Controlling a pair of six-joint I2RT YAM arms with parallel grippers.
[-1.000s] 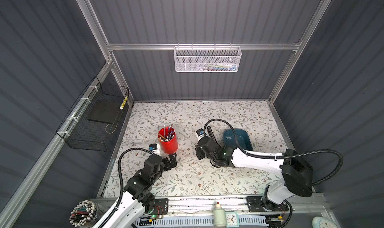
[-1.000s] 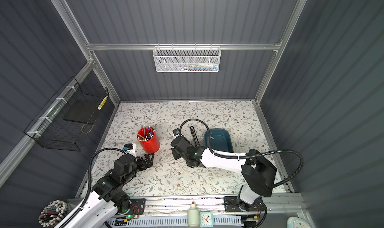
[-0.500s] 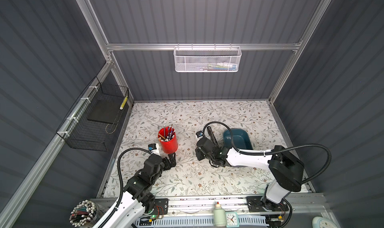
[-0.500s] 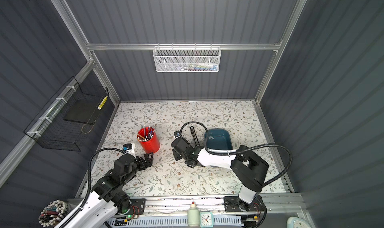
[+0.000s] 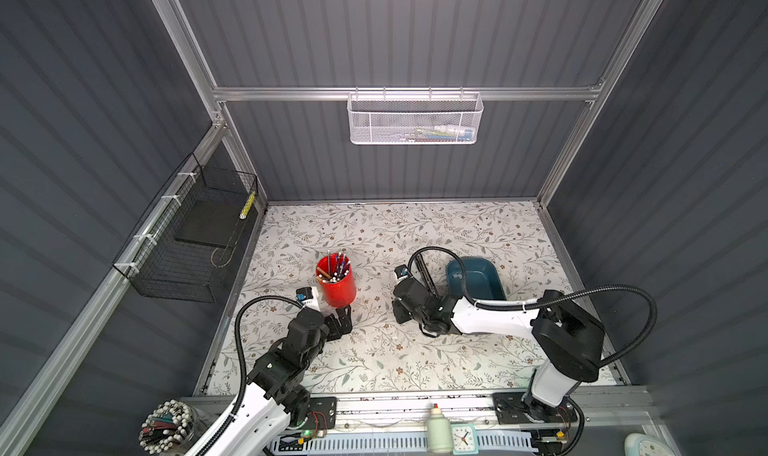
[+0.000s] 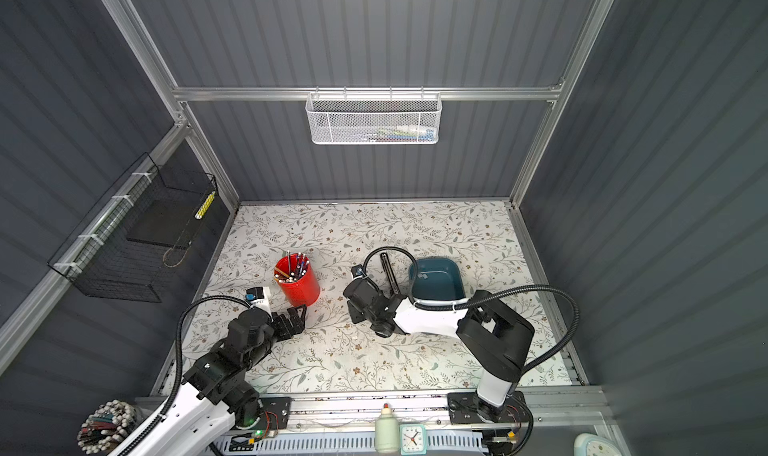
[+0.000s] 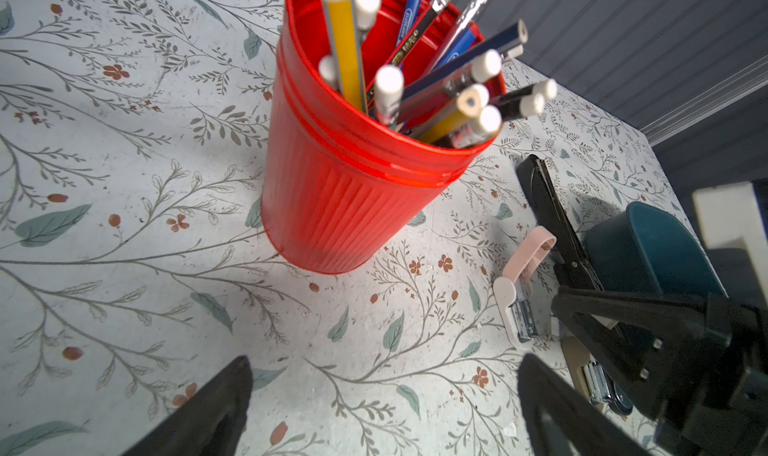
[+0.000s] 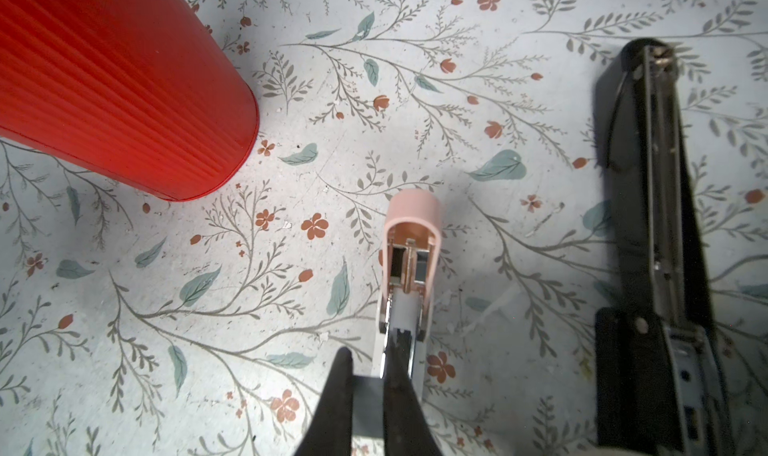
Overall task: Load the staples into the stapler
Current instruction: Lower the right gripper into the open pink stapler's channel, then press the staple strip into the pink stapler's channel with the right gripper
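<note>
Over the last second your right arm has swung its elbow in toward the middle, yet the right pincer [image 8: 368, 354] has hardly shifted. It has only crept a little toward the near edge of the counter [image 5: 374, 358]. Its jaws have stayed pressed to a narrow slit, tips down at the near end of the pink stapler [image 8: 411, 234], which lies flipped open straight ahead of them. Whether a strip is pinched there, I cannot tell.

Your left pincer [image 7: 384, 362] has not moved — it is spread wide and empty, with the red cup [image 7: 353, 192] just ahead of it.

I read this as the arm re-angling to line up on the open channel, not as loading done. Of the 3 staplers, the black stapler [image 8: 652, 184] lies folded flat just beside the right pincer. Past it, on the side away from the pincer, 1 small grey piece that I take for staples [image 5: 457, 276] sits in the teal tray [image 5: 484, 277].
</note>
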